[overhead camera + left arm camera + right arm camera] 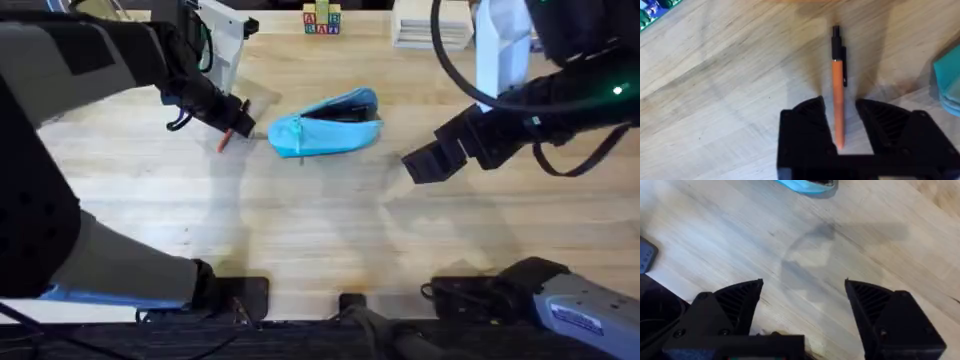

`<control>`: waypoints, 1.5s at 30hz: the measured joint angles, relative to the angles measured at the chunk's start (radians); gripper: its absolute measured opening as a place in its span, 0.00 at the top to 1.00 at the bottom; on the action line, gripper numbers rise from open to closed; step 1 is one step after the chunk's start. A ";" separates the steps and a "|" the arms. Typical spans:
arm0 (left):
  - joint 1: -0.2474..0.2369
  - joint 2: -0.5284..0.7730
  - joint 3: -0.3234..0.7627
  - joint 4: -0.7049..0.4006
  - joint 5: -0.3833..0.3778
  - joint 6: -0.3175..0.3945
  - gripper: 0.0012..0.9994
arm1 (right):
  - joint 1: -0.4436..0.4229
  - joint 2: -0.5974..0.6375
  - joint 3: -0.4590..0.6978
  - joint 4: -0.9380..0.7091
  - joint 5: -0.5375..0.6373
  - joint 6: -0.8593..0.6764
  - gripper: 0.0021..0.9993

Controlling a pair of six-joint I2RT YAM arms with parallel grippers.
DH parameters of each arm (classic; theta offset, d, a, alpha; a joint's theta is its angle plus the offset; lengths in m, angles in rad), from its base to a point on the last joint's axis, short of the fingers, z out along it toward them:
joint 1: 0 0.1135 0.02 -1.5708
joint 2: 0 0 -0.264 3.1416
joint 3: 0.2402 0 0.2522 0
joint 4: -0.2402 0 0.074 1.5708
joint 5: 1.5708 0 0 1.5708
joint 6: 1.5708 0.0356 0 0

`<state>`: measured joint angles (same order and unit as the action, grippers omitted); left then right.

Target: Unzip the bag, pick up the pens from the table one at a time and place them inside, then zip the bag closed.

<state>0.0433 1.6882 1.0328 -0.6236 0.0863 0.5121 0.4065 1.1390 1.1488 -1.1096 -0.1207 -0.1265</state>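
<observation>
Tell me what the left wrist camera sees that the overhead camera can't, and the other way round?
Left wrist alone: the orange pen has a black tip and clip, and it lies between the left gripper's open fingers. Overhead alone: the right gripper hangs open, away from the unzipped bag, which has something dark inside. Both: the pen, the bag's blue fabric and the wooden table.

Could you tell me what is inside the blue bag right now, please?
The bag lies unzipped; through its opening something dark shows, possibly a pen. The fabric covers the rest, so I cannot identify it.
</observation>
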 joint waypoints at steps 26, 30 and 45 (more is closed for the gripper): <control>0.000 -0.001 0.036 -0.050 -0.004 -0.011 0.96 | 0.000 0.000 0.000 -0.021 0.000 0.000 0.00; 0.000 -0.038 0.086 -0.049 -0.004 -0.013 0.96 | 0.000 0.000 0.000 -0.021 0.000 0.000 0.00; 0.000 -0.355 0.140 -0.076 0.055 -0.016 0.96 | 0.000 0.000 0.000 -0.021 0.000 0.000 0.00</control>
<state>0.0437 1.3331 1.1725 -0.6994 0.1418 0.4965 0.4065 1.1389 1.1488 -1.1305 -0.1207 -0.1265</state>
